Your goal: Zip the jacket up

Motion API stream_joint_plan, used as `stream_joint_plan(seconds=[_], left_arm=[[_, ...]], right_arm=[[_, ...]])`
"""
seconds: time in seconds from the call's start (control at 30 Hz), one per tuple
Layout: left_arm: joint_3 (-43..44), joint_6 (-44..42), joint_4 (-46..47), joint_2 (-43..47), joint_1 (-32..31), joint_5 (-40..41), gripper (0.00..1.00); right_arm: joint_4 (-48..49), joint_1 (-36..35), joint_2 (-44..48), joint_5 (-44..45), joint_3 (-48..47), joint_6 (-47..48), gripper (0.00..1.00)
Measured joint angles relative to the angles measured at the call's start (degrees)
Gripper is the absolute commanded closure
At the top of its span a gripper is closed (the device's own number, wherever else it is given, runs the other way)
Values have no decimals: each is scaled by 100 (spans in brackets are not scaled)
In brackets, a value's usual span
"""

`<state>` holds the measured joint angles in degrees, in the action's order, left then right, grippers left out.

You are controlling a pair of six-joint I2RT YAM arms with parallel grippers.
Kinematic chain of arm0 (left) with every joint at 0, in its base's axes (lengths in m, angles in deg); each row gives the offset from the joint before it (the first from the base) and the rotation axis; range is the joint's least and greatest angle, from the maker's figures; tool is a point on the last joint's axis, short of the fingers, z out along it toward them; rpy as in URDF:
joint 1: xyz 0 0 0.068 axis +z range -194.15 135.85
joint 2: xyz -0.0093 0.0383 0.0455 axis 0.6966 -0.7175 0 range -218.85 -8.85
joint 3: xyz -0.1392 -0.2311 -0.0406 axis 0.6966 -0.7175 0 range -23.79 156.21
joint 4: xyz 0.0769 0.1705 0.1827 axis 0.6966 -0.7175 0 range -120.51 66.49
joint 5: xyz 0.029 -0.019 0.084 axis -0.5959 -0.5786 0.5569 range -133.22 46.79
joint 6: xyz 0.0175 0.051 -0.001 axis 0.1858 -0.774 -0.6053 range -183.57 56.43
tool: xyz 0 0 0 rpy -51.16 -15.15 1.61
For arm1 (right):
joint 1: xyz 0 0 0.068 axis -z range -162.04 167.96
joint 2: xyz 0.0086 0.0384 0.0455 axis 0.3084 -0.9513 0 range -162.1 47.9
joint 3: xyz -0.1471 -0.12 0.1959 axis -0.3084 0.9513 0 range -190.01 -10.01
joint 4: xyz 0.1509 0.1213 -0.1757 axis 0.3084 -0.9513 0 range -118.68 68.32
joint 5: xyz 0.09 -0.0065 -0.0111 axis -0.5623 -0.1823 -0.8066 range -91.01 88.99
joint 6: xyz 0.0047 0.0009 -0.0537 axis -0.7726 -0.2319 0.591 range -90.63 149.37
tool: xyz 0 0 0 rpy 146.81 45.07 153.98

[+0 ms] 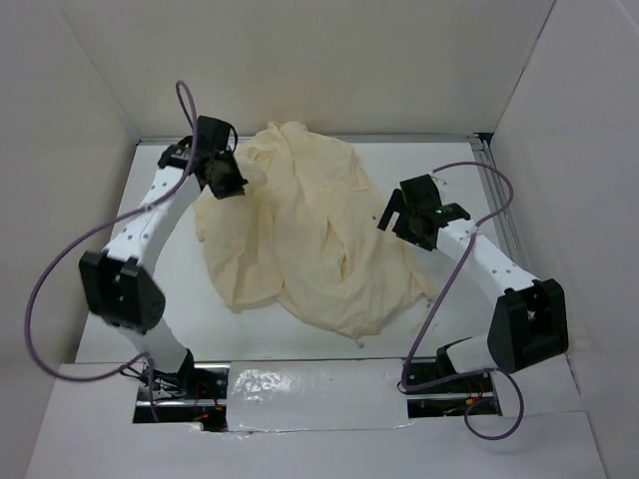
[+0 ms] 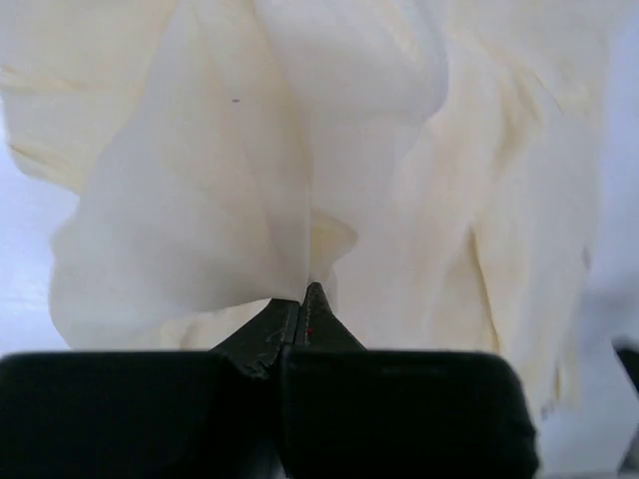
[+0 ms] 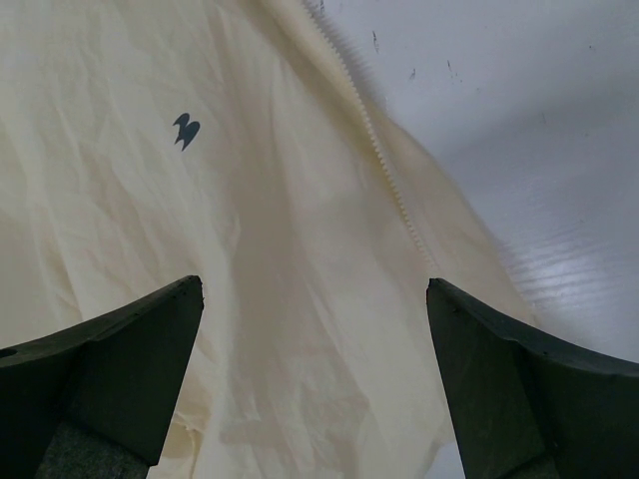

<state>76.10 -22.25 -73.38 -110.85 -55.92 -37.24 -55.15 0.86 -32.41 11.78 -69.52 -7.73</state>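
Reaching far forward, left end effector (image 1: 236,186) pinches jacket (image 1: 300,244) edge.

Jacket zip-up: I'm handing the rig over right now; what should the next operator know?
Left gripper: shut on a fold of the jacket, at its far left part.
Right gripper: open above the jacket's right side, holding nothing.
Jacket: crumpled on the table; one row of zipper teeth lies bare along an edge, not joined. No slider in view.
Done: the left grip only.
Left: probably spread the front, find the slider, join both sides, zip up.
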Motion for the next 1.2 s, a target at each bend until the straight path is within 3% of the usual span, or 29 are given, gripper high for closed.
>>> stream_joint_plan(seconds=[0.17, 0.33, 0.37, 0.43, 0.47, 0.53, 0.8, 0.87, 1.03, 1.2], left_arm=[[-1663, -214, 525, 2140, -1298, -339, 100], [-3580, 111, 678, 3366, -3222, -734, 100], [-3974, 273, 713, 3462, -3652, -835, 91], [-4623, 597, 737, 3469, -4439, -1093, 61], [-4848, 754, 721, 3410, -4697, -1215, 30], [-5169, 1115, 566, 3248, -4994, -1394, 1], [-4435, 1727, 127, 3025, -4833, -973, 1], [-4328, 1585, 358, 3191, -4457, -925, 1], [-4402, 903, 1346, 3329, -2745, -1161, 1], [-4140, 321, 2240, 2037, -1657, -1611, 1]], right_arm=[[4, -39, 367, -17, 164, -83, 0], [-4, -61, 750, -42, 516, -98, 0], [-17, -61, 833, -42, 577, -98, 0], [-39, -61, 940, -37, 632, -94, 0], [-44, -61, 977, -35, 638, -85, 0], [-39, -61, 1049, -39, 654, -48, 0], [-42, -479, 1314, -144, 671, 323, 0], [-28, -608, 1307, -164, 699, 404, 0], [11, -846, 970, -396, 802, 586, 0], [190, -1058, 328, -680, 817, 551, 5]])
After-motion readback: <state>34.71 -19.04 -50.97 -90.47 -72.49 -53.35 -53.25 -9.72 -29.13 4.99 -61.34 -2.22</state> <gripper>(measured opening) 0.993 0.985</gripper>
